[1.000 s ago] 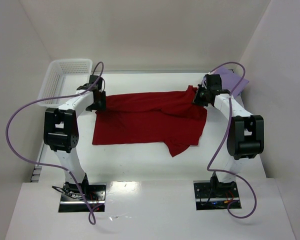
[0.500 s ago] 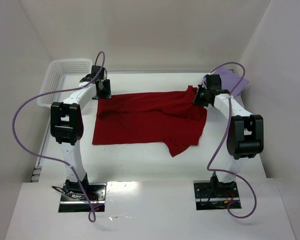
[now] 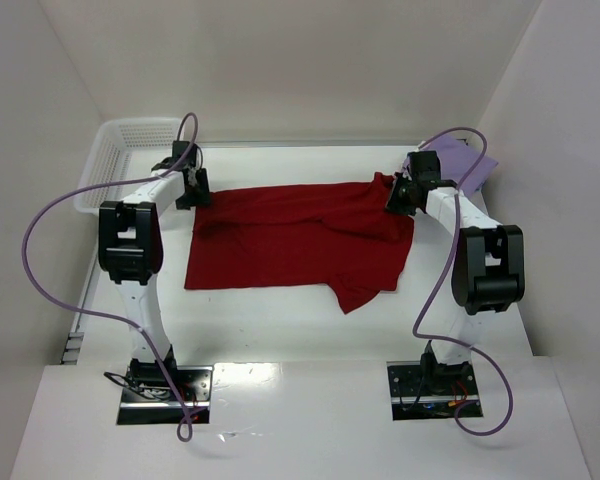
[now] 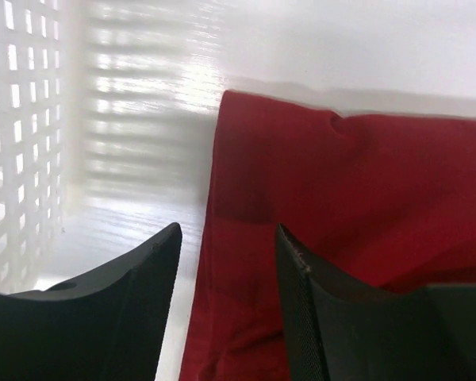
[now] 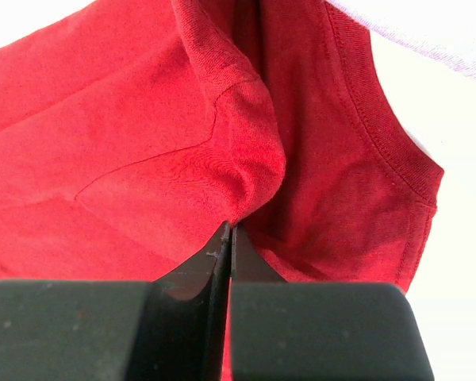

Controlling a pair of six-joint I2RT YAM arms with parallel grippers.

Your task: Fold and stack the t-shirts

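Pinching a fold of the dark red t-shirt (image 3: 300, 240), our right gripper (image 5: 228, 228) sits beside the lavender t-shirt (image 3: 477, 160); our left gripper (image 4: 226, 234) gapes empty near the basket (image 3: 110, 160).

I count two shirts on one table (image 3: 280, 320): one red shirt (image 3: 300, 235) across the middle and one lavender shirt (image 3: 477, 160) at the far right. I see one white basket (image 3: 120, 150) at the far left. I have two arms, the left arm (image 3: 130, 250) and the right arm (image 3: 485, 265). That makes two grippers, the left gripper (image 4: 227, 232) and the right gripper (image 5: 228, 238). Two purple cables loop off them, a left cable (image 3: 38, 225) and a right cable (image 3: 435, 290).
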